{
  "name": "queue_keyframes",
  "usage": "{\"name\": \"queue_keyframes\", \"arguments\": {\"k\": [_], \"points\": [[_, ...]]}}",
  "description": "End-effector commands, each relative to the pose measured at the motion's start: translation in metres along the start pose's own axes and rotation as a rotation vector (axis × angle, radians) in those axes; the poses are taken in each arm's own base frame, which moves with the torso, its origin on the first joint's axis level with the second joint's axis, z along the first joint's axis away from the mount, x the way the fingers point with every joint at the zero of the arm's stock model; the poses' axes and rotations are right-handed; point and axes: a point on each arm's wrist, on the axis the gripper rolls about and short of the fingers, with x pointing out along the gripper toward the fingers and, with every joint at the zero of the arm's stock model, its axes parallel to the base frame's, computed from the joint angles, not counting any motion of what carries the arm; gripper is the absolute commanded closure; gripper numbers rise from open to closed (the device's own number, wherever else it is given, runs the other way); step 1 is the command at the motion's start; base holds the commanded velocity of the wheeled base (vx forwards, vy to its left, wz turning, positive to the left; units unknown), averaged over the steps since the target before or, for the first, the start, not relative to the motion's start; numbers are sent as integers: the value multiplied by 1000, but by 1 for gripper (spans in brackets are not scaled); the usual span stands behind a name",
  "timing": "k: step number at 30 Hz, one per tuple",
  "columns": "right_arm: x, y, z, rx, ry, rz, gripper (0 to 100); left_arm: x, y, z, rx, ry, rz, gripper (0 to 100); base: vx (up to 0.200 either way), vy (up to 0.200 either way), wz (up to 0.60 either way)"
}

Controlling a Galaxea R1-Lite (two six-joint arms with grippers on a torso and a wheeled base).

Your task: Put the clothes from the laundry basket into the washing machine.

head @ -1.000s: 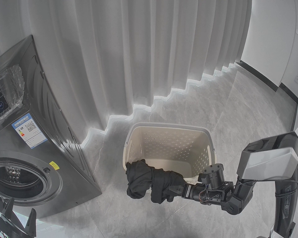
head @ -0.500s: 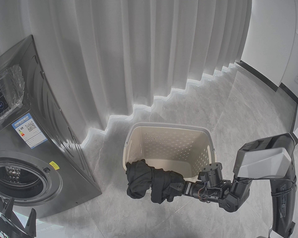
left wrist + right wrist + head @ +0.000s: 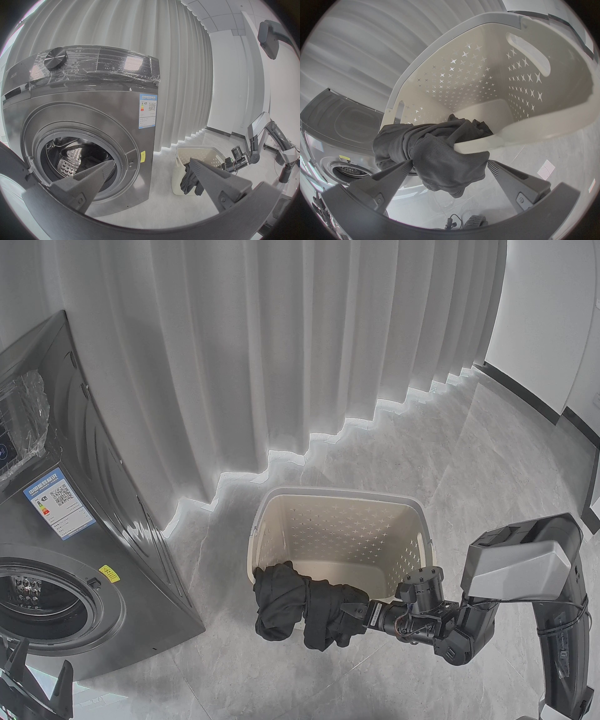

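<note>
Right gripper (image 3: 360, 615) has advanced, fingers apart astride the dark garment (image 3: 294, 605), draped lengthwise along the laundry basket (image 3: 340, 493) near rim.

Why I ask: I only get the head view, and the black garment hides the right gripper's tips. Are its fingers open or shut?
Observer: Open. In the right wrist view the fingers of the right gripper stand wide apart, flanking the black garment that drapes over the rim of the laundry basket.
Operator: Is the drum of the washing machine free?
Observer: The left wrist view shows it open at the front. Something dark lies inside, but I cannot tell what.
</note>
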Motion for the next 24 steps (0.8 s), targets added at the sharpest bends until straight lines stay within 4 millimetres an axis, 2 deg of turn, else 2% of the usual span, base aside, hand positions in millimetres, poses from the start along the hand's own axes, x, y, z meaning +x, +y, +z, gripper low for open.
{"name": "queue_keyframes", "arguments": {"k": [1,6,7,18,24], "points": [[4,-5,2,7,-6,-8,0,0,0,-4,0,-1,0,0,0,0,0],[6,-6,3,10,-13,-8,0,0,0,-4,0,1,0,0,0,0,0],[7,-6,4,9,-16,-5,100,0,0,-4,0,-1,0,0,0,0,0],[8,-5,5,7,-40,14,100,0,0,-4,0,-1,0,0,0,0,0],[-7,1,2,-7,-55,49,100,0,0,-4,0,-1,0,0,0,0,0]]}}
